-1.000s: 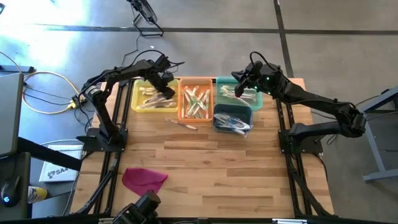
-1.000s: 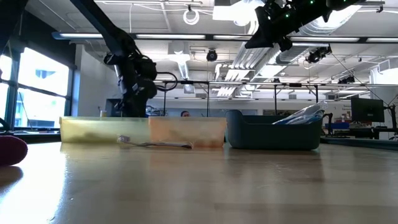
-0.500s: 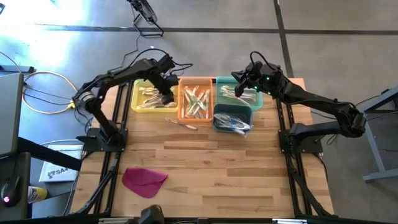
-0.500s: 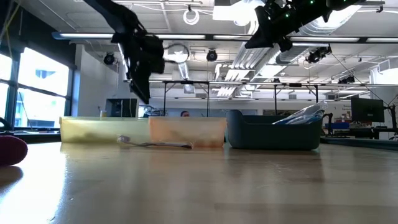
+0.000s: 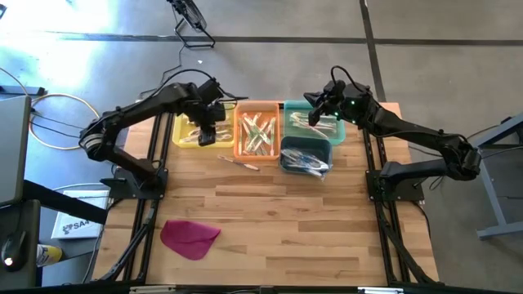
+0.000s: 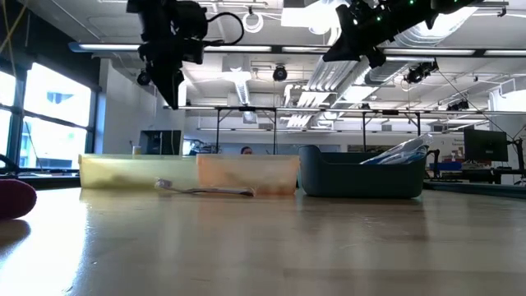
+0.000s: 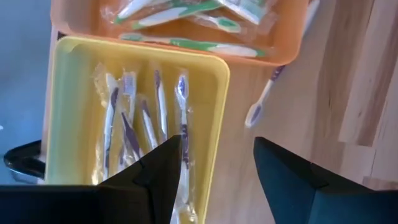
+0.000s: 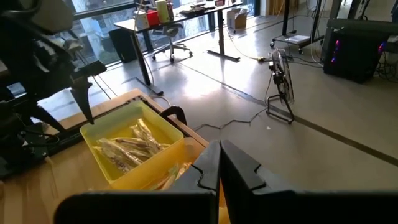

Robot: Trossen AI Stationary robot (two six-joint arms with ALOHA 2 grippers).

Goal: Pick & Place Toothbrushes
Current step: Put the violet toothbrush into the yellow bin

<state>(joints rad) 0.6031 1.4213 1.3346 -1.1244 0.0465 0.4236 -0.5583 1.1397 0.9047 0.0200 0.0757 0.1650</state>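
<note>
Wrapped toothbrushes lie in a row of bins at the table's far edge. Purple ones fill the yellow bin point(image 5: 189, 131) point(image 7: 134, 124), green ones the orange bin point(image 5: 256, 131) point(image 7: 186, 25). More lie in the green bin point(image 5: 320, 124) and the dark blue bin point(image 5: 306, 157). One purple toothbrush point(image 5: 239, 162) point(image 7: 263, 99) lies flat on the wood in front of the orange bin. My left gripper point(image 5: 207, 133) point(image 7: 217, 180) hangs open high over the yellow bin, pointing down, with nothing between its fingers. My right gripper point(image 5: 314, 114) point(image 8: 219, 163) is shut and empty, held high over the green bin.
A flat magenta cloth point(image 5: 189, 237) lies near the table's front left. The broad middle and right of the wooden top point(image 5: 327, 220) hold nothing else. The low view shows the loose toothbrush point(image 6: 205, 191) resting just in front of the bins' near walls.
My left gripper has risen well clear of the yellow bin, moved a little toward the table's near and left edges, and rolled about its own axis. It has stayed open and empty. The right arm has kept still.
</note>
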